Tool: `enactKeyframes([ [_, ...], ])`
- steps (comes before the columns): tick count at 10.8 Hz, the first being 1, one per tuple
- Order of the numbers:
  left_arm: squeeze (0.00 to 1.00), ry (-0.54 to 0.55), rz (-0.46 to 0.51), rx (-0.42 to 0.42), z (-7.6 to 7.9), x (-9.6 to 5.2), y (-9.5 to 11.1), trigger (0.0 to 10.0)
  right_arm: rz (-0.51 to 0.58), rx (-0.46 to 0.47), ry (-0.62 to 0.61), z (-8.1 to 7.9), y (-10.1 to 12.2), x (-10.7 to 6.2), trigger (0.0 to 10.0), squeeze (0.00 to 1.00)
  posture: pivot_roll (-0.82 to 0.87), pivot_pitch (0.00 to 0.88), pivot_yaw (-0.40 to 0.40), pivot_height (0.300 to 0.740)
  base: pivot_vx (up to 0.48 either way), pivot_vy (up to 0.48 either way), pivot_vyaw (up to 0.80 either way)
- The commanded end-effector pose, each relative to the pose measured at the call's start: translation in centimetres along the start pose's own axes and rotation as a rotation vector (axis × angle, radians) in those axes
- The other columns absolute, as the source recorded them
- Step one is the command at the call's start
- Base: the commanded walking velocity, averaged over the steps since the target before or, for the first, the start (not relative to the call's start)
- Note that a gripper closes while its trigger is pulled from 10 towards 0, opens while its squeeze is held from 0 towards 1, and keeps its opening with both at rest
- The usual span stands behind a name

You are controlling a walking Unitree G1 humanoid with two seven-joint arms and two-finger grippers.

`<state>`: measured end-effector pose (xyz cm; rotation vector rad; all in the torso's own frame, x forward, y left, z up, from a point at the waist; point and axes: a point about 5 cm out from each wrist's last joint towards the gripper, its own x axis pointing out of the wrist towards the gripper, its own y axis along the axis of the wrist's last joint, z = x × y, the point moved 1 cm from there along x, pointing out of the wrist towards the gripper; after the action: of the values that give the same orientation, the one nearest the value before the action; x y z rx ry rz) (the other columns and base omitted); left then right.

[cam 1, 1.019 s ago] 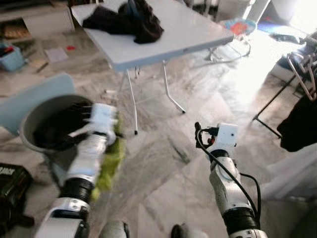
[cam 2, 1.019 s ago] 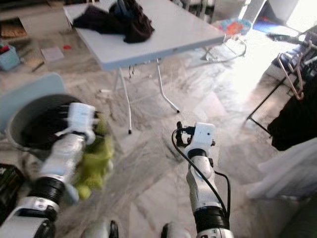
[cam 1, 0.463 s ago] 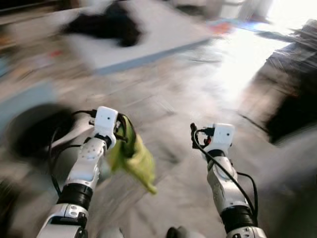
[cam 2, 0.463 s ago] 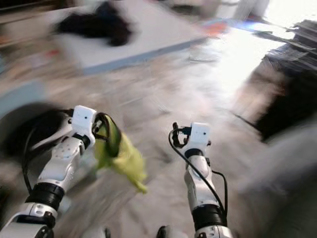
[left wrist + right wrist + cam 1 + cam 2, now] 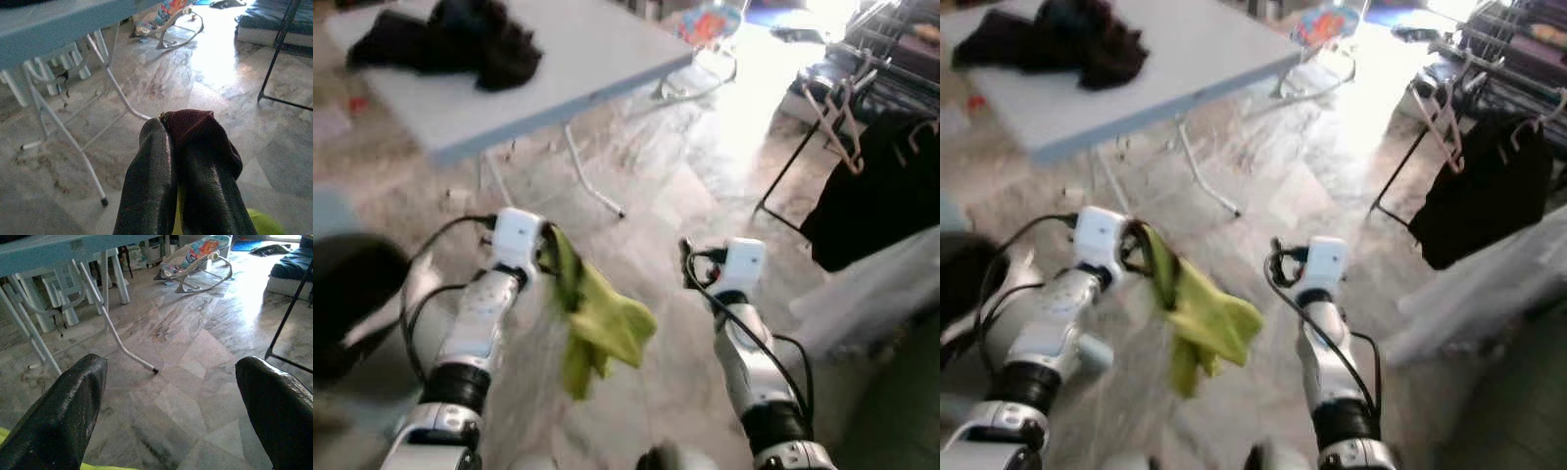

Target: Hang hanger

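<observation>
My left gripper point(image 5: 546, 257) is shut on a yellow-green garment point(image 5: 599, 328) that hangs from it above the floor. In the left wrist view the fingers point(image 5: 151, 166) pinch a dark red knit edge point(image 5: 190, 125) of the cloth. My right gripper point(image 5: 172, 366) is held out beside it, open, with nothing between its fingers point(image 5: 73, 406). At the right a clothes rack point(image 5: 1494, 59) carries a pale empty hanger point(image 5: 1440, 113) and a black garment point(image 5: 1479, 186) on another hanger.
A white folding table point(image 5: 578, 59) with dark clothes point(image 5: 450, 39) on it stands ahead on the left, its legs point(image 5: 117, 333) near my grippers. A baby bouncer point(image 5: 710, 24) lies beyond. A dark bin point(image 5: 342, 294) is at my left. Marble floor stretches toward the rack.
The view has swung right toward the rack. My left gripper has come away from the bin with the yellow-green garment, which now hangs free. The right gripper stays open.
</observation>
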<state>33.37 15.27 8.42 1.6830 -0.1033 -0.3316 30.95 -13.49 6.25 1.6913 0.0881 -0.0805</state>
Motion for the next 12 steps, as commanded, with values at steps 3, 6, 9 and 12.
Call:
enactKeyframes([
  [3,0.00,-0.044,0.043,-0.001,1.18,0.46,1.10,10.0,-0.009,-0.009,-0.040,1.44,-0.15,-0.10,10.0,0.00,0.00,0.050,-0.054,0.740,0.420,0.000,-0.57],
  [6,0.00,-0.048,0.027,-0.001,1.16,0.50,0.94,10.0,-0.012,-0.012,-0.040,1.50,-0.18,-0.06,10.0,0.00,0.00,0.049,-0.057,0.740,0.350,0.324,-0.61],
  [9,0.00,-0.051,0.023,0.007,1.17,0.49,0.90,10.0,-0.016,-0.014,-0.038,1.46,-0.26,-0.04,10.0,0.00,0.00,0.046,-0.058,0.740,0.280,0.390,-0.56],
  [12,0.00,-0.062,0.020,0.023,1.34,0.51,0.91,10.0,-0.017,-0.024,-0.034,1.47,-0.26,0.01,10.0,0.00,0.00,0.043,-0.060,0.740,0.240,0.416,0.00],
])
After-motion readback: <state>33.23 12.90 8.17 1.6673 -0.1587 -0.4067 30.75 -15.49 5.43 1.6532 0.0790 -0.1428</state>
